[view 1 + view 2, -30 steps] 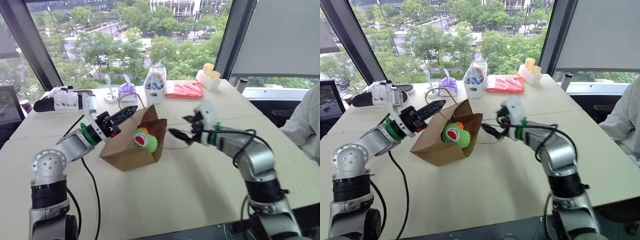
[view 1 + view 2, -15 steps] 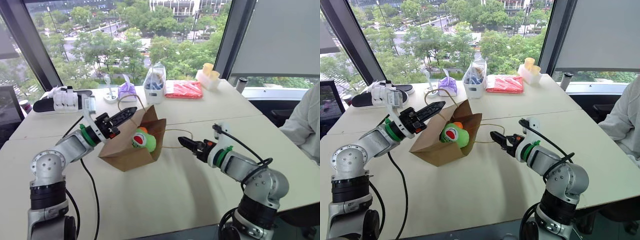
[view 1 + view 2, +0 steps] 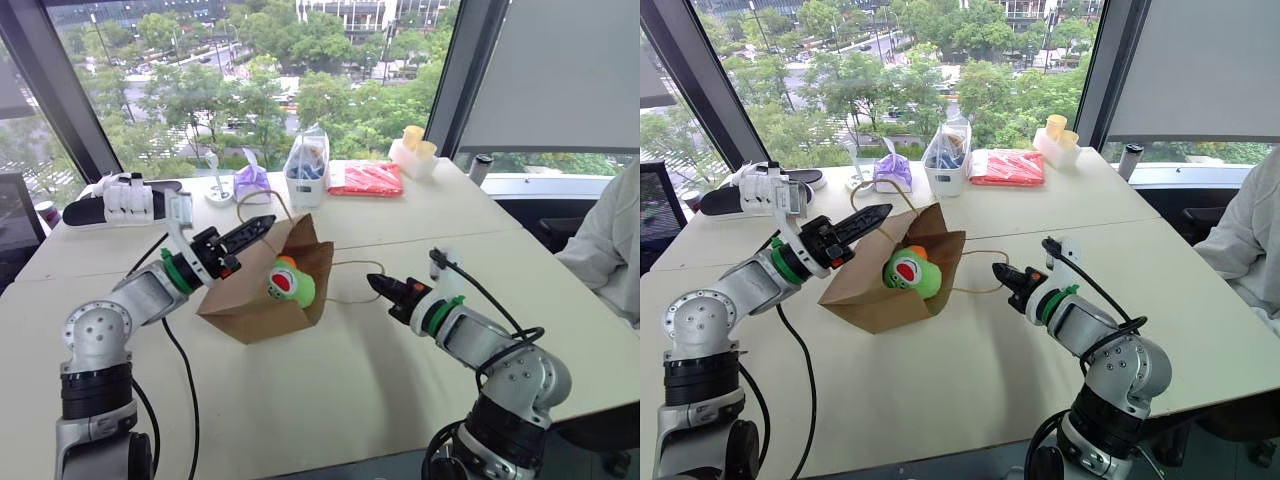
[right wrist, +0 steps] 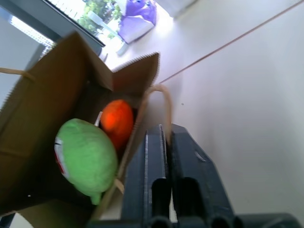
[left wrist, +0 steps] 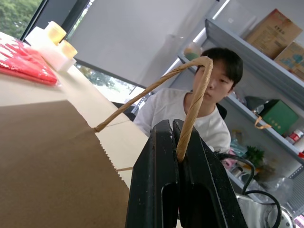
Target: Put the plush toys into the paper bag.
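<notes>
**Both toys bagged, handles pinched**

Lying tipped on the table (image 3: 360,400): paper bag (image 3: 250,305), mouth open, green plush toy (image 3: 292,285) and orange plush toy (image 4: 116,121) inside. Left gripper (image 5: 176,142) clamped on one handle; right gripper (image 4: 164,137) closed on the other. Next, probably: lifting together, standing it upright.

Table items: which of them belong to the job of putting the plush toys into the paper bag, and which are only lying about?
Belong to the job:
- green plush toy, in the bag mouth
- orange plush toy, in the bag
- paper bag

Only lying about:
- purple pouch
- clear plastic bag
- red packet
- two yellow cups
</notes>
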`<action>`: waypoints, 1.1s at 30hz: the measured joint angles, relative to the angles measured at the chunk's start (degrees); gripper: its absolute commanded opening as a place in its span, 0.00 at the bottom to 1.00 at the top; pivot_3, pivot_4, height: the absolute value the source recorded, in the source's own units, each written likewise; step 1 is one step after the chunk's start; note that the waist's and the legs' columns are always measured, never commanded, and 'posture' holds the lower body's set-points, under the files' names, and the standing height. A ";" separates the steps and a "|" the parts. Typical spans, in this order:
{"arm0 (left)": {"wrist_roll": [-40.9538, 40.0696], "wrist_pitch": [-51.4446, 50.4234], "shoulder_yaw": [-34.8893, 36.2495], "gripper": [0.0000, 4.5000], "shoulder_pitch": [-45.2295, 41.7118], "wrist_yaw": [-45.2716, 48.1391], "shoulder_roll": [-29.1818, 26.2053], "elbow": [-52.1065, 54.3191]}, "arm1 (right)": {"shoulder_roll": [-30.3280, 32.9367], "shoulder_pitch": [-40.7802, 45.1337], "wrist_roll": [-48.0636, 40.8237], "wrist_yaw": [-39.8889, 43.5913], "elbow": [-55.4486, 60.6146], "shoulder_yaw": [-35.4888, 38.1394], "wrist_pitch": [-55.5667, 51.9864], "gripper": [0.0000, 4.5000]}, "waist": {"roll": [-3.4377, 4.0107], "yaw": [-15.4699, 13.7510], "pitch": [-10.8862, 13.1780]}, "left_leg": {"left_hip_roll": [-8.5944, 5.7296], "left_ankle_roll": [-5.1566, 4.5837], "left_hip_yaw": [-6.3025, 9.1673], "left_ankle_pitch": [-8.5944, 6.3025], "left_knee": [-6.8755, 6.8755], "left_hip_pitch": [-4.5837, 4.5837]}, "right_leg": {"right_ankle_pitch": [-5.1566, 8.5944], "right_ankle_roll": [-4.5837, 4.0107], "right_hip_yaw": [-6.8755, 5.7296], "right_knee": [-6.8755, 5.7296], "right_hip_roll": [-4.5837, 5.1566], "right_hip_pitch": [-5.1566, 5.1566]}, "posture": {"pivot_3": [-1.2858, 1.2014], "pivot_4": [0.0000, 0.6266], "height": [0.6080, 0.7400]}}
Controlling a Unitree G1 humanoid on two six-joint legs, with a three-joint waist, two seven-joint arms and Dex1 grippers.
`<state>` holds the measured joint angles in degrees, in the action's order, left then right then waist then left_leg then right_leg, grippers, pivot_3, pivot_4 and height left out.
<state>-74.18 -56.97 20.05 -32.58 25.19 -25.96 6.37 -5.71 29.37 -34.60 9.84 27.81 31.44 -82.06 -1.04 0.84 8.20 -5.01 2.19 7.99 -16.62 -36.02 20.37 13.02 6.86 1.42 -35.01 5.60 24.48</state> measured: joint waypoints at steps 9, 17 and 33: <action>6.12 0.45 -5.34 0.00 -5.04 7.53 -1.45 -5.10 | 1.53 3.71 -6.84 1.97 -1.16 -0.42 7.36 0.00 | 0.01 0.01 0.01 | -0.02 0.00 -0.01 0.00 0.01 0.00 | 0.00 0.00 -0.02 0.01 -0.01 -0.01 | 0.52 0.24 1.00; 13.14 4.61 -8.55 0.00 -15.07 15.79 0.33 -14.82 | 8.25 6.82 -28.51 6.34 0.49 0.33 12.93 0.00 | 0.02 0.20 0.01 | -0.02 -0.06 -0.01 -0.03 0.06 -0.01 | 0.00 0.00 -0.04 0.04 0.00 -0.02 | 0.52 0.24 1.00; 26.67 13.33 -11.37 0.00 -19.81 25.32 4.07 -27.73 | 16.03 2.01 -38.82 -0.46 -1.61 -9.47 23.53 0.00 | 0.02 0.04 0.02 | -0.01 -0.09 0.00 -0.05 0.02 0.06 | 0.00 0.01 -0.03 0.04 0.03 0.01 | 0.52 0.24 1.00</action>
<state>-47.51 -43.64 8.68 -52.39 50.51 -21.89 -21.36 10.32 31.38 -73.42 9.37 26.20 21.97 -58.53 -1.02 0.88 8.21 -5.02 2.09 7.99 -16.67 -35.99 20.43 13.02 6.87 1.39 -34.97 5.63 24.49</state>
